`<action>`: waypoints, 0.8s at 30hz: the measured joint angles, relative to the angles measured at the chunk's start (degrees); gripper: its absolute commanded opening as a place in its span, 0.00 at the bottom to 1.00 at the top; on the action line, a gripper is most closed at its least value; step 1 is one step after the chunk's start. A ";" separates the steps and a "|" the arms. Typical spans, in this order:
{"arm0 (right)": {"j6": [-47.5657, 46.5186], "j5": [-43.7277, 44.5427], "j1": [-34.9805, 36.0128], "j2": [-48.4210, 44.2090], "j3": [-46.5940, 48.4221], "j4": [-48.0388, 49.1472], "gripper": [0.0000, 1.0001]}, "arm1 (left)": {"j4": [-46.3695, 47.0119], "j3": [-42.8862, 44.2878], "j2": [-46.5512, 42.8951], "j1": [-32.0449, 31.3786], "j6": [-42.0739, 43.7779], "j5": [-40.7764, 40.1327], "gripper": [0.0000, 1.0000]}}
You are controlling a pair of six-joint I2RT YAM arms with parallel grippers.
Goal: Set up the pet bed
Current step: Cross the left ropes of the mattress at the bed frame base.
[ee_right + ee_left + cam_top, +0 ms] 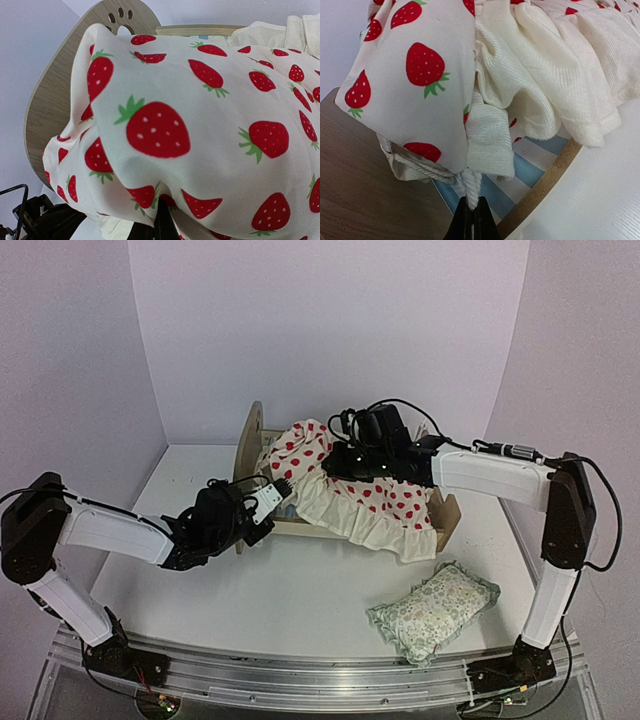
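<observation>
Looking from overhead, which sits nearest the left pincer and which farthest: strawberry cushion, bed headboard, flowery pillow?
1. strawberry cushion, pinched in the left pincer
2. headboard, just behind the pincer
3. flowery pillow, far off at front right

Legible text, labels, brands, numbers: none | only sign: paw-print cutout (120,13) in the wooden headboard of the pet bed (52,105) | print on cushion (210,115): strawberries, no lettering
</observation>
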 measured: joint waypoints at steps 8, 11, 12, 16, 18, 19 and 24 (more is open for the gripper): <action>0.02 0.01 0.00 0.37 0.00 0.06 0.00 | -4.53 0.02 -3.87 0.00 -1.65 1.54 0.18; 0.05 -0.01 0.00 0.63 0.00 0.08 0.00 | -4.84 0.02 -3.91 0.00 -1.60 1.54 0.19; 0.07 -0.02 0.00 0.72 0.00 0.09 0.00 | -4.88 0.02 -3.89 0.00 -1.59 1.54 0.21; 0.11 -0.07 0.00 0.83 0.00 0.13 0.00 | -4.56 0.02 -3.26 0.00 -1.22 1.47 0.28; 0.17 -0.08 0.00 0.81 0.00 0.15 0.00 | -4.12 0.02 -2.49 0.00 -1.11 1.47 0.29; 0.23 -0.13 0.00 0.81 0.00 0.17 0.00 | -3.80 0.02 -1.95 0.00 -1.05 1.46 0.28; 0.32 -0.20 0.00 0.82 0.00 0.17 0.00 | -3.01 0.02 0.35 0.00 -0.75 1.16 0.11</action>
